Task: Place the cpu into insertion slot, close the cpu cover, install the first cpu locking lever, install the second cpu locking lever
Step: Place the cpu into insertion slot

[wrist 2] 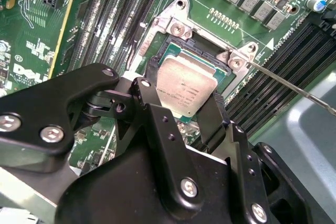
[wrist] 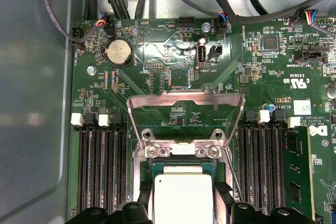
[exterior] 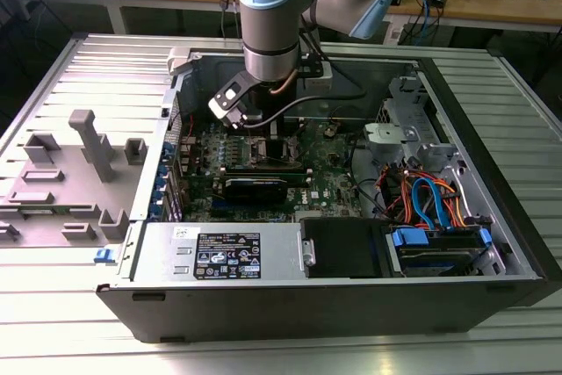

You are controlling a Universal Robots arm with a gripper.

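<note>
Inside the open computer case [exterior: 307, 313] lying on the bench [exterior: 527, 353], the end effector [exterior: 255, 118] reaches down to the far part of the motherboard [exterior: 338, 177], somewhat toward the exterior view's left. In both wrist views its two black fingers [wrist 2: 210, 119] are set to the width of the cpu [wrist 2: 190, 92] and press on its opposite edges, so it has the chip in its grip. The cpu lies level over the insertion slot [wrist 2: 202, 51], its silver top squared with the dark recess. Whether it is fully seated or just above, I cannot tell.

I judge the first step to be in hand: placing the chip. In the first wrist view the cpu cover [wrist: 186, 96] stands tilted up off the socket, apart from the chip. A thin locking lever [wrist 2: 294, 87] juts free beside the socket, so closing and latching are not yet done.

Finishing this step, as I judge it, calls for a straight, gentle lowering with the corners kept aligned, then a release with no sideways drag. Room is tight. Memory slots [wrist: 100, 171] run close along both flanks of the socket, just beside the fingers. The raised cover stands at the edge that neither finger touches, and the lever lies near one finger. Straight above the socket the way is open.
</note>
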